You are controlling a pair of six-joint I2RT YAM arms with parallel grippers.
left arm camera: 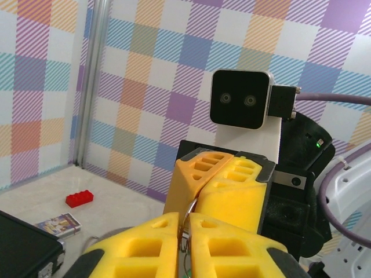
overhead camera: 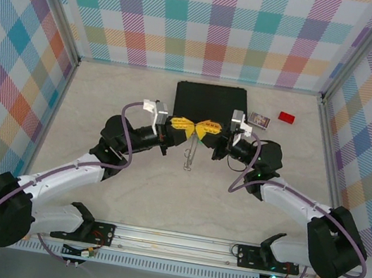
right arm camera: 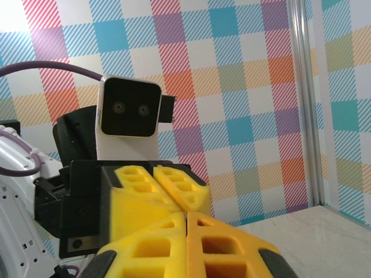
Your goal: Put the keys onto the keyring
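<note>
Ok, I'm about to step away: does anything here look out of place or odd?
Nothing spilled or damaged. One oddity: the keyring dangles edge-on, pinched in the left pincer, which sits nose to nose with the shut right pincer.

A robot lab test cell: a pale table (overhead camera: 127,193) boxed in by bright plaid walls (overhead camera: 219,23) on bare metal posts (overhead camera: 60,14) at the upper left and right of the frame. Two cabled robot arms (overhead camera: 65,176) are bolted to a metal rail (overhead camera: 176,241) along the bottom edge.
</note>
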